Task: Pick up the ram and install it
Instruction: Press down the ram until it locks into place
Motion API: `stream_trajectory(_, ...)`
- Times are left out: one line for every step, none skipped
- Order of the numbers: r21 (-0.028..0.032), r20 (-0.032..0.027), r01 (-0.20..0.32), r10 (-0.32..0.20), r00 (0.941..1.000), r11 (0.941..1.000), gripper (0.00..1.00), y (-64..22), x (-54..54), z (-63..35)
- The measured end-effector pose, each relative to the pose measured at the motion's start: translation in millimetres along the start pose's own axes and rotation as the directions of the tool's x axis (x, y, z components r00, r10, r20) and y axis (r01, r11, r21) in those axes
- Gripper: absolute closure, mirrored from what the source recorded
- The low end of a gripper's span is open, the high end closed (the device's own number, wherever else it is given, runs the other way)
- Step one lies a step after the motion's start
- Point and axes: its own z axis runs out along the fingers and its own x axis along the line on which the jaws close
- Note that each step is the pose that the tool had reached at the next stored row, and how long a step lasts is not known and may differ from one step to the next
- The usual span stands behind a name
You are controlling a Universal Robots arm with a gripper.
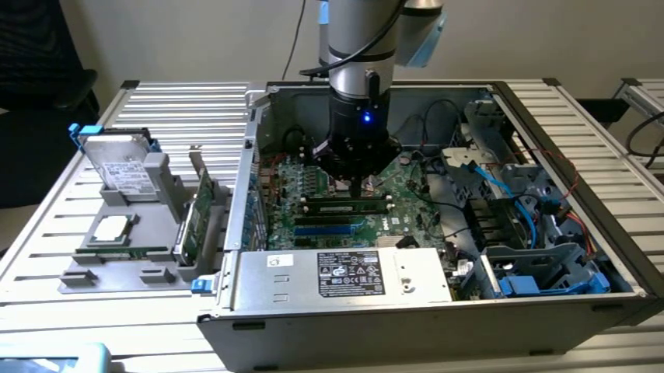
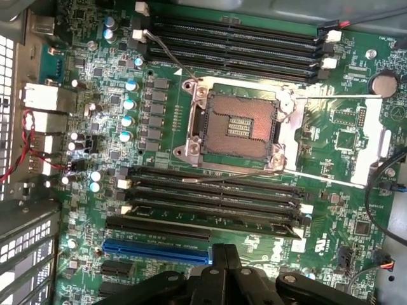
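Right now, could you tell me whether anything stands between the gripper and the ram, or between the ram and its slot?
Nothing visible does. The ram lies along a black slot on the motherboard, and the shut gripper hangs directly over it, no cable or card between. Whether it is fully seated, I cannot tell.

Matt grey metal case [image 1: 415,311]

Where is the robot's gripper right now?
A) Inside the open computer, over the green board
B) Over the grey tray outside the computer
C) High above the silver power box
A: in the exterior view the gripper hangs inside the case, just above the motherboard slots.
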Motion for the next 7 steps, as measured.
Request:
stream_trajectory(0.0000,0.0003,-0.005,0.005,1.0000,1.0000,0.89,0.0,0.0,0.0)
stream_trajectory(0.0002,0.0002,-0.009,0.009,1.0000,1.0000,0.89,0.0,0.0,0.0)
stream_trajectory(0.0002,0.0001,-0.009,0.009,1.0000,1.0000,0.89,0.0,0.0,0.0)
stream_trajectory(0.0003,0.0000,-0.009,0.009,1.0000,1.0000,0.89,0.0,0.1,0.0)
stream_trajectory(0.0003,0.0001,-0.009,0.009,1.0000,1.0000,0.89,0.0,0.1,0.0)
stream_trajectory(0.0002,0.0001,-0.009,0.009,1.0000,1.0000,0.89,0.0,0.1,0.0)
stream_trajectory(0.0003,0.0000,-0.009,0.009,1.0000,1.0000,0.89,0.0,0.1,0.0)
